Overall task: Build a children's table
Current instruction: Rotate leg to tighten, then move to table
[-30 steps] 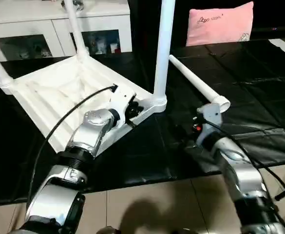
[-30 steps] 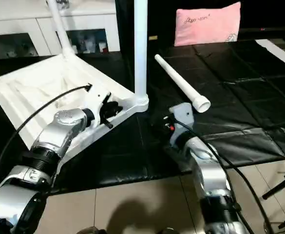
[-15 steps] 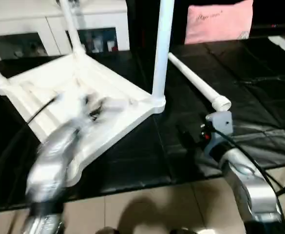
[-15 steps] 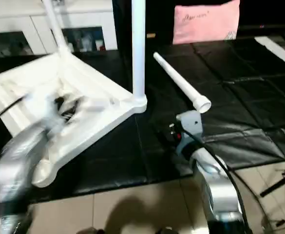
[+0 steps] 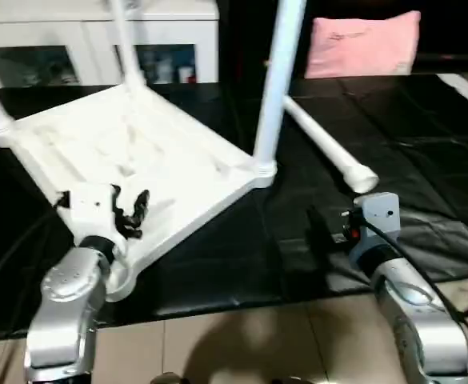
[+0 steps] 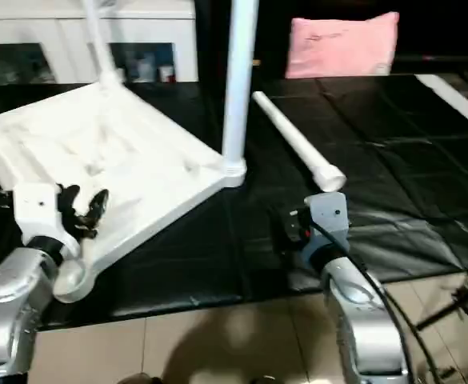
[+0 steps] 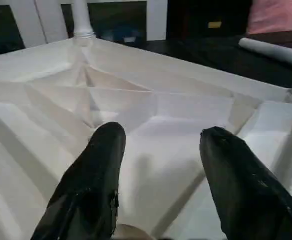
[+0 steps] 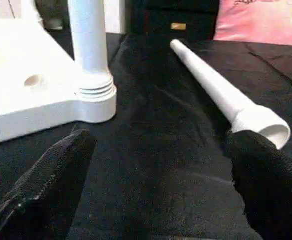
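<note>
Soft, even indoor light is seen; the white tabletop (image 5: 138, 160) is nearly washed out against the dark mat (image 5: 426, 152). Slight blur is noted in both head views; close fingers (image 7: 93, 180) are defocused.

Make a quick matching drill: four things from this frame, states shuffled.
1 tabletop
2 loose leg
3 pink pillow
4 right gripper

a lying flat on the black mat
b upside down, ribs showing
c open, empty, near the loose leg's wide end
d at the mat's far edge

Pairs: 1-b, 2-a, 3-d, 4-c
</note>
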### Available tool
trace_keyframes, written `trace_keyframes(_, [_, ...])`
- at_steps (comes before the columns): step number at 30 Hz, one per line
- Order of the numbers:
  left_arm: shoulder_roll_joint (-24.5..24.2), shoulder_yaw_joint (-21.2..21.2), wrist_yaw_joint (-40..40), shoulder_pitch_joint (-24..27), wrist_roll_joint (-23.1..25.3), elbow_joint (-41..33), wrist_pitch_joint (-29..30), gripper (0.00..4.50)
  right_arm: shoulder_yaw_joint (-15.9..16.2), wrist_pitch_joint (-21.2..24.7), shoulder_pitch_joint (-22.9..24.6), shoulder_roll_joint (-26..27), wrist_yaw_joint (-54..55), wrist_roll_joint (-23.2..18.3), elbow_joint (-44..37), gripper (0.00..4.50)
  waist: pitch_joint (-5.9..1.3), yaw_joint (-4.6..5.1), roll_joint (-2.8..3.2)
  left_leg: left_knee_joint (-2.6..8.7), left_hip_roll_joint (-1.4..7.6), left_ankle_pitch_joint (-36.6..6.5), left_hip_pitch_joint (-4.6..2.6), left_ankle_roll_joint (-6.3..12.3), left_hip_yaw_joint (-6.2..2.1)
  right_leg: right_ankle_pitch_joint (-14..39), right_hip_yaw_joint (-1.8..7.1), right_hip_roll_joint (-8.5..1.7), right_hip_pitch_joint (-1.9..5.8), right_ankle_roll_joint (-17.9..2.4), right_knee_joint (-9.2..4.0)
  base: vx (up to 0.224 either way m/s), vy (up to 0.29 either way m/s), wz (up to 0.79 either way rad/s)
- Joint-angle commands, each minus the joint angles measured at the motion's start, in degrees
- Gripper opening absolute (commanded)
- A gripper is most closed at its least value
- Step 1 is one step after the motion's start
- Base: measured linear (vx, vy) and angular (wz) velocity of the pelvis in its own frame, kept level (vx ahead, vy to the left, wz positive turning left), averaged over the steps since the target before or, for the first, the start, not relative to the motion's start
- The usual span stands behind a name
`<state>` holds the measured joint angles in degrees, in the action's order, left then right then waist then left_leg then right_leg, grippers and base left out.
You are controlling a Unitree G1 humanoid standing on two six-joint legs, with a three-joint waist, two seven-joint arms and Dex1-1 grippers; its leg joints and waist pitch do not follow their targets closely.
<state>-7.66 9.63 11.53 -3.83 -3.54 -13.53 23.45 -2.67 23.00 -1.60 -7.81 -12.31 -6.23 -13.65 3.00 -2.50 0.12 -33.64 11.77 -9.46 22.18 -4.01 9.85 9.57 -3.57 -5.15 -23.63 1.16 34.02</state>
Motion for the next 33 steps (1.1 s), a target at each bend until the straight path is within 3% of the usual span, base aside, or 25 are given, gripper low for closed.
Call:
trace_keyframes(1, [0.04, -0.38, -0.70, 0.61, 0.38, -1.23, 0.00, 2.73, -0.97, 0.07, 0.60, -0.47, 0.30, -0.45, -1.61, 4.50, -2.98, 0.10, -0.17, 4.50, 0.45, -23.18, -0.89, -1.16, -0.38, 28.22, 1.71, -1.50, 1.33, -1.02, -5.83, 0.000, 0.000, 0.00])
trace_keyframes(8, [-0.21, -1.44, -1.53, 0.72, 1.13, -1.61, -0.02, 2.73, -0.34, 0.84, 0.62, -1.55, -0.73, 0.02, -2.36, 4.50, -3.20, 0.43, -0.40, 4.40, 0.50, -21.29, -0.60, -0.55, -0.34, 24.91, 1.78, -1.41, 1.57, -1.75, -5.40, 0.000, 0.000, 0.00])
trace_keyframes(9, [-0.19, -1.56, -1.67, 0.65, 1.13, -1.67, -0.01, 2.73, -0.27, 0.89, 0.40, -1.62, -0.65, -0.07, -2.19, 4.50, -2.84, -0.04, -0.95, 5.58, -0.29, -20.74, 2.09, 1.64, -2.27, 23.36, -0.39, -2.37, 3.78, -2.66, -4.28, 0.000, 0.000, 0.00])
trace_keyframes(10, [-0.13, -1.68, -1.81, 0.55, 1.08, -1.70, 0.14, 2.73, -0.20, 0.93, 0.15, -1.71, -0.54, -0.13, -1.95, 4.50, -2.70, 0.36, 0.14, 6.56, -0.18, -22.24, 2.70, 2.54, -3.13, 23.58, -1.65, -1.84, 4.26, -2.82, -4.07, -0.002, -0.019, 0.36])
trace_keyframes(11, [-0.08, -1.76, -1.90, 0.46, 0.99, -1.75, 0.25, 2.73, -0.09, 0.93, -0.04, -1.84, -0.47, -0.13, -1.77, 4.50, -3.18, 1.01, 0.57, 5.59, 0.17, -23.05, 1.78, 2.93, -4.80, 18.61, -2.20, -2.13, 3.82, -5.08, -4.21, -0.002, -0.019, 0.36])
trace_keyframes(12, [-0.08, -1.83, -2.04, 0.42, 0.90, -1.77, 0.31, 2.73, -0.07, 0.97, -0.06, -1.90, -0.44, -0.16, -1.78, 4.50, -3.26, 1.64, 1.29, 5.76, 0.64, -23.33, 2.14, 2.52, -6.70, 13.10, -3.07, -1.71, 4.70, -8.18, -3.53, 0.037, -0.043, 0.53])
trace_keyframes(13, [0.05, -1.84, -2.32, 0.35, 0.81, -1.77, 0.49, 2.73, -0.02, 0.99, -0.07, -2.05, -0.36, 0.01, -1.78, 4.50, -3.26, 1.49, 2.19, 6.38, 1.36, -25.15, 1.55, 2.18, -8.07, 11.40, -3.65, -0.79, 4.60, -9.49, -2.76, 0.056, -0.090, 0.45])
trace_keyframes(14, [0.27, -1.88, -2.70, 0.18, 0.74, -1.59, 0.78, 2.73, -0.28, 1.08, -0.19, -2.15, -0.12, 0.06, -1.71, 4.50, -3.43, 2.98, 2.82, 7.30, 7.39, -26.12, -2.81, 1.77, -9.57, 7.87, -2.34, 0.70, 1.97, -11.56, -0.97, 0.056, -0.090, 0.45])
trace_keyframes(15, [0.27, -1.88, -2.70, 0.18, 0.74, -1.59, 0.78, 2.73, -0.28, 1.08, -0.19, -2.15, -0.12, 0.06, -1.71, 4.50, -2.59, 2.56, 2.96, 9.18, 10.03, -25.44, -2.48, 2.62, -9.98, 6.85, -2.11, 0.85, 1.39, -12.48, 2.48, 0.046, -0.133, 0.29])
trace_keyframes(16, [0.53, -1.92, -2.79, 0.08, 0.69, -1.36, 1.32, 2.73, -0.85, 1.52, -0.30, -2.18, 0.13, -0.12, -1.62, 4.50, -2.44, 2.35, 2.30, 9.13, 9.60, -25.60, -2.30, 5.45, -8.27, 5.59, -1.39, 0.50, 1.06, -12.45, 3.65, 0.019, -0.075, 0.09])
trace_keyframes(17, [0.53, -1.92, -2.79, 0.08, 0.69, -1.36, 1.32, 2.73, -0.85, 1.52, -0.30, -2.18, 0.13, -0.12, -1.62, 4.50, -2.40, 2.04, 1.83, 8.76, 8.64, -25.69, -2.01, 7.03, -7.10, 4.96, -0.74, -0.10, 1.29, -13.03, 3.24, 0.046, -0.188, 0.19])
trace_keyframes(18, [1.08, -1.51, -3.15, -0.12, 0.14, -1.13, 1.87, 2.73, -1.00, 1.44, -0.46, -2.30, 0.01, -0.17, -1.42, 4.50, -2.27, 1.75, 0.15, 5.32, 3.85, -25.69, -1.01, 8.32, -3.21, 6.64, 0.96, -1.49, 1.46, -16.99, -1.11, 0.042, -0.198, 0.13])
trace_keyframes(19, [1.09, -1.52, -3.22, -0.17, 0.18, -1.06, 1.89, 2.73, -1.03, 1.49, -0.49, -2.34, -0.04, -0.21, -1.38, 4.50, -2.41, 1.01, -1.24, -0.14, -1.63, -23.16, -0.28, 7.08, 0.10, 14.26, 1.11, -1.87, 1.71, -17.09, -4.57, 0.032, -0.285, 0.08])
trace_keyframes(20, [0.89, -1.68, -3.16, -0.22, 0.35, -1.04, 1.75, 2.73, -0.96, 1.57, -0.44, -2.42, -0.08, -0.19, -1.39, 4.50, -3.17, -1.14, -2.52, -4.92, -3.19, -11.29, 0.74, 5.40, 0.03, 32.29, 2.95, -5.64, 3.60, -9.60, -6.86, 0.005, -0.173, -0.01])
trace_keyframes(21, [0.81, -1.73, -3.13, -0.24, 0.37, -1.05, 1.71, 2.73, -0.88, 1.60, -0.40, -2.48, -0.10, -0.14, -1.41, 4.50, -3.10, -2.50, -2.80, -3.16, -2.14, -5.33, 2.29, 3.73, -0.85, 38.99, 4.53, -5.76, 4.04, 1.60, -6.08, -0.024, -0.158, -0.06])
trace_keyframes(22, [0.72, -1.79, -3.15, -0.27, 0.33, -1.07, 1.72, 2.73, -0.73, 1.68, -0.34, -2.59, -0.14, -0.07, -1.44, 4.50, -3.26, -2.70, -2.71, -2.01, -1.60, -5.55, 2.11, 2.85, -1.16, 39.12, 4.54, -5.37, 3.95, 5.71, -5.60, -0.015, -0.071, -0.01])
trace_keyframes(23, [0.65, -1.85, -3.22, -0.31, 0.28, -1.06, 1.69, 2.73, -0.48, 1.70, -0.31, -2.75, -0.19, 0.11, -1.43, 4.50, -3.39, -2.64, -1.68, 0.32, -0.84, -6.81, 1.31, 1.98, -1.61, 33.06, 3.21, -4.34, 4.09, 7.69, -5.21, -0.022, -0.118, -0.04])
trace_keyframes(24, [0.66, -1.84, -3.30, -0.31, 0.24, -1.05, 1.71, 2.73, -0.37, 1.90, -0.30, -2.81, -0.17, 0.20, -1.43, 4.50, -2.96, -1.99, -1.15, 1.44, -0.70, -9.65, 1.12, 1.98, -2.49, 28.10, 1.86, -2.64, 3.85, 7.26, -4.86, -0.021, -0.082, -0.09])
trace_keyframes(25, [0.66, -1.83, -3.39, -0.32, 0.19, -1.05, 1.76, 2.73, -0.26, 2.05, -0.32, -2.88, -0.10, 0.23, -1.42, 4.50, -3.28, -2.24, -0.46, 1.62, -0.40, -11.39, -0.12, 1.77, -2.35, 25.90, 1.18, -1.98, 3.30, 6.02, -5.39, -0.032, -0.102, -0.05])
trace_keyframes(27, [0.65, -1.82, -3.45, -0.32, 0.16, -1.06, 1.81, 2.73, -0.14, 2.23, -0.33, -2.98, -0.05, 0.31, -1.41, 4.50, -3.22, -2.04, -0.15, 2.02, -0.02, -12.61, -0.77, 1.91, -2.41, 25.38, 0.88, -1.78, 3.34, 3.90, -5.74, -0.012, -0.028, -0.01])
trace_keyframes(28, [0.66, -1.78, -3.45, -0.37, 0.25, -1.06, 2.01, 2.73, 0.02, 2.41, -0.40, -3.11, -0.02, 0.34, -1.35, 4.50, -3.17, -2.05, -0.05, 2.50, 0.53, -13.33, -0.93, 1.86, -2.45, 24.51, 0.54, -1.67, 3.59, 1.83, -5.94, 0.000, 0.000, 0.00])
trace_keyframes(29, [0.67, -1.77, -3.41, -0.40, 0.33, -1.07, 2.09, 2.73, 0.08, 2.44, -0.44, -3.19, -0.02, 0.37, -1.33, 4.50, -3.18, -2.05, -0.01, 2.61, 0.77, -13.88, -1.12, 1.82, -2.47, 24.34, 0.51, -1.78, 3.57, 1.27, -6.00, 0.000, 0.000, 0.00])
trace_keyframes(33, [0.32, -1.95, -3.81, -0.48, 0.05, -0.94, 2.17, 2.73, 0.09, 2.74, -0.52, -3.17, -0.06, 0.42, -1.33, 4.50, -2.67, -1.21, 0.46, 4.05, 2.02, -20.69, -1.94, 1.25, -3.25, 23.78, 0.38, -2.25, 3.75, -3.49, -5.86, 0.002, 0.044, 0.01])
